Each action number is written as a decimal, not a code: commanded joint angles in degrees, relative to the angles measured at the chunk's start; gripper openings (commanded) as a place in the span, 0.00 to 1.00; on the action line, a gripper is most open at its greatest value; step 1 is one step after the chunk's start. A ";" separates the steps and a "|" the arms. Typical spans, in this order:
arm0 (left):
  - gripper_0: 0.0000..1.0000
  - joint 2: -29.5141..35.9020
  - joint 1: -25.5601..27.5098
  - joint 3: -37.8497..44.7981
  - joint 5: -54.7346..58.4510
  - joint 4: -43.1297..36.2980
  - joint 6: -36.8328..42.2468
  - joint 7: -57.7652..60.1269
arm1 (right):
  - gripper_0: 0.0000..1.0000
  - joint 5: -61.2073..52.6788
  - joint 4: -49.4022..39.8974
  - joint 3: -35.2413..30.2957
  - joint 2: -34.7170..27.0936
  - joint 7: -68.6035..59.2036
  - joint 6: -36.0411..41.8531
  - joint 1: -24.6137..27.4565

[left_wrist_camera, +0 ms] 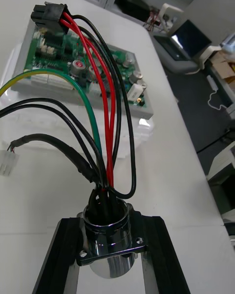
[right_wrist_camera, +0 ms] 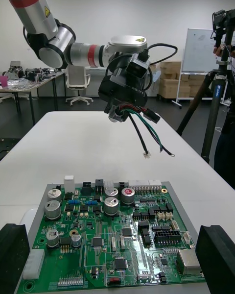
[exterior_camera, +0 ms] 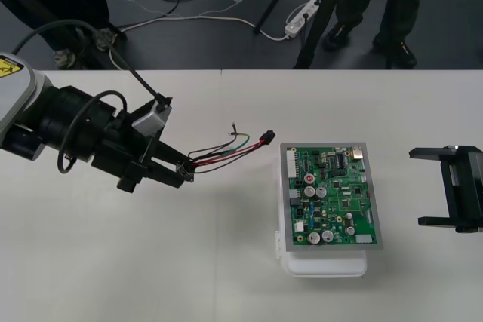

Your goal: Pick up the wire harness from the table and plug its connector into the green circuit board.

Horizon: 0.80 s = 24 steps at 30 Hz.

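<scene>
Pale table [exterior_camera: 113, 262] is carrying the white base [exterior_camera: 324, 265] and green board [exterior_camera: 332, 195] at lower right of the front frame. Left of them, the left arm [exterior_camera: 75, 122] is pinching the harness [exterior_camera: 223, 154] by its metal socket [exterior_camera: 183, 170] in its jaws, the black plug [exterior_camera: 266, 138] hanging near the board's upper left corner, unplugged. Right arm [exterior_camera: 460, 186] is waiting at the right edge, jaws spread. With the grip sitting far from the plug, any push is risking a buckled harness rather than a seated plug, and loose leads [exterior_camera: 235, 127] may be snagging tall parts [exterior_camera: 323, 191]. Unlike the front view, left wrist view is revealing the flange [left_wrist_camera: 132, 250] clamped between the jaws; right wrist view is showing the harness lifted off the table.
</scene>
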 commanded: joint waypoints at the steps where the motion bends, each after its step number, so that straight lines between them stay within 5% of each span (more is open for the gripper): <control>1: 0.00 -1.37 2.88 1.39 4.34 -4.68 -2.21 -1.78 | 1.00 -0.83 -1.42 0.36 0.28 -0.94 -0.63 -1.46; 24: 0.00 4.61 11.32 1.21 21.39 -23.14 -2.21 13.52 | 1.00 -0.83 -3.53 0.36 0.20 -3.40 -0.63 -1.46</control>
